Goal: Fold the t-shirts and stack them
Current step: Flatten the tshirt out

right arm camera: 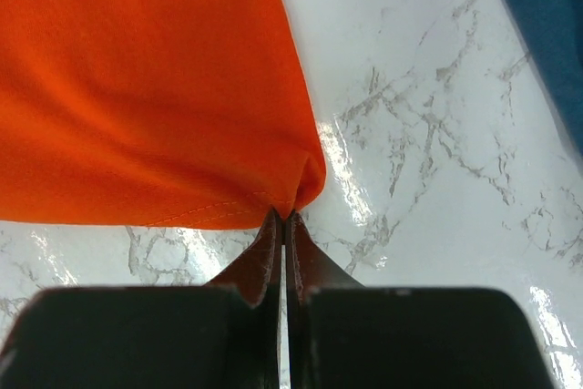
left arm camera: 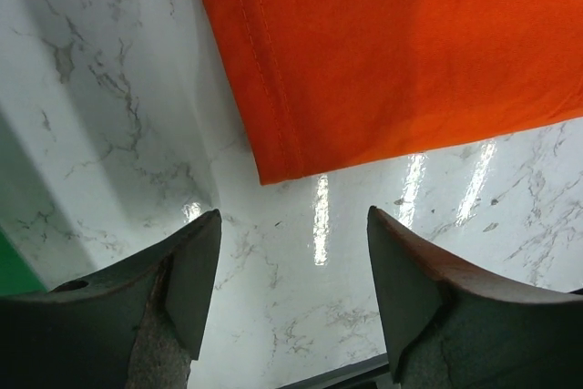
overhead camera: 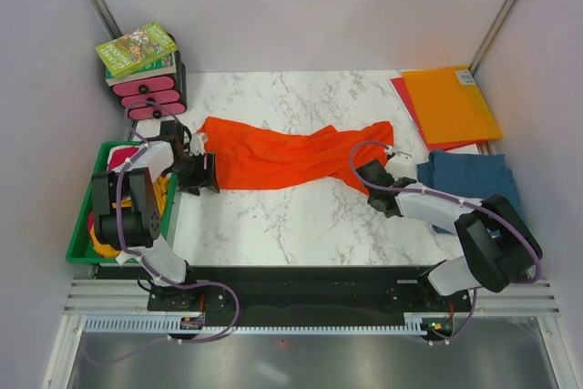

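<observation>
The bright orange t-shirt (overhead camera: 291, 157) lies stretched out and rumpled across the middle of the marble table (overhead camera: 273, 225). My left gripper (overhead camera: 202, 172) is open and empty at the shirt's near left corner. In the left wrist view the hemmed corner (left arm camera: 273, 166) lies just beyond my gripper (left arm camera: 293, 218), not between the jaws. My right gripper (overhead camera: 362, 174) is shut at the shirt's near right end. In the right wrist view its tips (right arm camera: 289, 216) pinch a bunched fold of the hem (right arm camera: 301, 184). A teal-blue t-shirt (overhead camera: 469, 179) lies at the right edge, also in the right wrist view (right arm camera: 547, 34).
A green bin (overhead camera: 80, 225) at the left edge holds yellow (overhead camera: 103, 248) and magenta (overhead camera: 118, 158) shirts. A pink drawer unit (overhead camera: 150, 96) with a book (overhead camera: 137, 47) on top stands at the back left. An orange folder (overhead camera: 448, 102) lies on a red one (overhead camera: 407, 96) at the back right.
</observation>
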You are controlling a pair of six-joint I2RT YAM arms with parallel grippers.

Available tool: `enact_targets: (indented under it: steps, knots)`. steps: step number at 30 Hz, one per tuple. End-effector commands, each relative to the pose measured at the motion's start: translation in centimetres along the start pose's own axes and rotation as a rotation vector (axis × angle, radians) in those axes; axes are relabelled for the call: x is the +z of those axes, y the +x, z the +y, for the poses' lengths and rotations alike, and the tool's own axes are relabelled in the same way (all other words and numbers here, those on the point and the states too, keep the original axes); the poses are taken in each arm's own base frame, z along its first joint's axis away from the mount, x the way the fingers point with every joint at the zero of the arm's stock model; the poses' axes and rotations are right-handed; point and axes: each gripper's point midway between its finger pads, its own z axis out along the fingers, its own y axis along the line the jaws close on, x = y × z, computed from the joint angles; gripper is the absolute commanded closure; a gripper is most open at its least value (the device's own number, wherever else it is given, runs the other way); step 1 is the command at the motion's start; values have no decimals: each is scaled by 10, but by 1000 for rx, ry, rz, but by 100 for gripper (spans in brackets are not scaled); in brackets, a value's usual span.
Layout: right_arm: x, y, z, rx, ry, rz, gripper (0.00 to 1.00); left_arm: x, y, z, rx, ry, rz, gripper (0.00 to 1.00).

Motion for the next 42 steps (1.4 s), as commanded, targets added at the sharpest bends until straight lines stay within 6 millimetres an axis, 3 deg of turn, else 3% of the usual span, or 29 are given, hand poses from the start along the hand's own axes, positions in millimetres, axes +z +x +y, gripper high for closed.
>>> enact_targets:
  steps: [1, 11, 14, 15, 17, 23, 28, 32, 35, 40, 41, 42]
  knots:
    - [-1, -1, -2, -13, 20, -15, 100, 9, -9, 5, 19, -15, -28, 28]
    - [-3, -1, 3, -21, 3, -27, 100, 27, -22, 16, 11, -54, -63, 46]
    - [-4, -1, 3, -25, 1, -31, 100, 35, -23, 19, 18, -65, -61, 74]
    - [-4, 0, 3, -28, 3, -30, 100, 36, -23, 20, 18, -70, -61, 89]
    - [-4, 1, 2, -30, 2, -28, 100, 39, -23, 20, 20, -71, -59, 97]
    - [-4, 2, 0, -30, 8, -31, 100, 29, -29, 14, 34, -53, -102, 98]
    - [-3, 3, -2, -33, 13, -32, 100, -26, -49, -19, 81, 35, -260, 98]
    - [-3, 2, 1, -31, 7, -32, 100, -69, -77, -38, 101, 69, -390, 98]
    - [-3, 0, 4, -29, 1, -35, 100, -82, -102, -41, 107, 74, -434, 98]
    - [-4, -3, 6, -33, -3, -36, 100, -71, -149, -38, 61, 84, -436, 98]
    - [-4, -3, 7, -34, -4, -35, 100, -50, -152, -33, 41, 86, -393, 98]
    - [-4, -4, 7, -35, -4, -35, 100, -42, -157, -30, 35, 85, -379, 98]
